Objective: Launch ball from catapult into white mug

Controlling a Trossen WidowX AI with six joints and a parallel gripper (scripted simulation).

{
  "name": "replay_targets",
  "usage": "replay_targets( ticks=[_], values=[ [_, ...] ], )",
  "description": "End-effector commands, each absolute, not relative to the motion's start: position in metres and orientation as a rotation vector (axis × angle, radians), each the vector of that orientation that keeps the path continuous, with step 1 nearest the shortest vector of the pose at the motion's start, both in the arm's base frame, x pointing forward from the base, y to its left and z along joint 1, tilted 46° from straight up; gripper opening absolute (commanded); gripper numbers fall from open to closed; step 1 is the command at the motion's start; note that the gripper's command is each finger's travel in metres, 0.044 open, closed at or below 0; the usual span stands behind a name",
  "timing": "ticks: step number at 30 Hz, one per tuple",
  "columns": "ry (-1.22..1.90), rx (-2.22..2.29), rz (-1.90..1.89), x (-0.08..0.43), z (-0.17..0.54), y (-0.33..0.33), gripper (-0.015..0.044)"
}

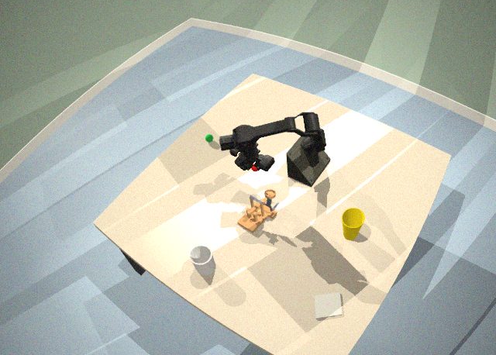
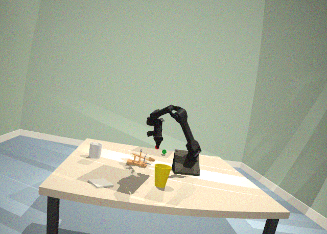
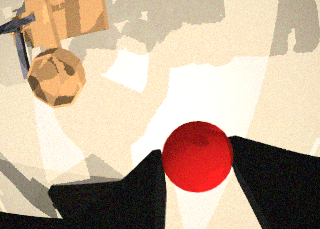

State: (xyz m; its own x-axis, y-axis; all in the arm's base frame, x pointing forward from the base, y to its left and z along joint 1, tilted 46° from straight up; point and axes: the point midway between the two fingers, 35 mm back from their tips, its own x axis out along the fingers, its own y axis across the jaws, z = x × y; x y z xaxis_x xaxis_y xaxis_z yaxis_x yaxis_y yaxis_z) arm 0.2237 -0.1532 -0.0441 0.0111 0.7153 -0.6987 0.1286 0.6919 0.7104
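A red ball (image 1: 254,168) (image 2: 157,147) (image 3: 197,157) is held between the fingertips of my gripper (image 1: 253,167) (image 2: 157,146) (image 3: 195,151), which is shut on it above the table. The wooden catapult (image 1: 251,222) (image 2: 136,163) (image 3: 80,14) stands in front of the gripper, its round cup (image 1: 270,193) (image 2: 151,159) (image 3: 56,77) on the side toward the arm. The cup is empty and shows at the upper left in the wrist view. The white mug (image 1: 201,259) (image 2: 95,150) stands upright beyond the catapult, away from the arm's base.
A green ball (image 1: 208,137) (image 2: 164,151) lies behind the gripper near the table's edge. A yellow cup (image 1: 352,225) (image 2: 161,176) stands upright to one side of the catapult. A flat pale square (image 1: 328,305) (image 2: 100,183) lies near a table corner.
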Motion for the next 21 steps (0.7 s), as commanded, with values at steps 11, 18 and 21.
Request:
replay_targets(
  ticks=[11, 18, 21],
  values=[
    [1.689, 0.719, 0.592, 0.264, -0.009, -0.097, 0.0],
    [1.739, 0.72, 0.611, 0.275, 0.004, -0.077, 0.0],
    [1.739, 0.72, 0.611, 0.275, 0.001, -0.075, 0.0]
  ],
)
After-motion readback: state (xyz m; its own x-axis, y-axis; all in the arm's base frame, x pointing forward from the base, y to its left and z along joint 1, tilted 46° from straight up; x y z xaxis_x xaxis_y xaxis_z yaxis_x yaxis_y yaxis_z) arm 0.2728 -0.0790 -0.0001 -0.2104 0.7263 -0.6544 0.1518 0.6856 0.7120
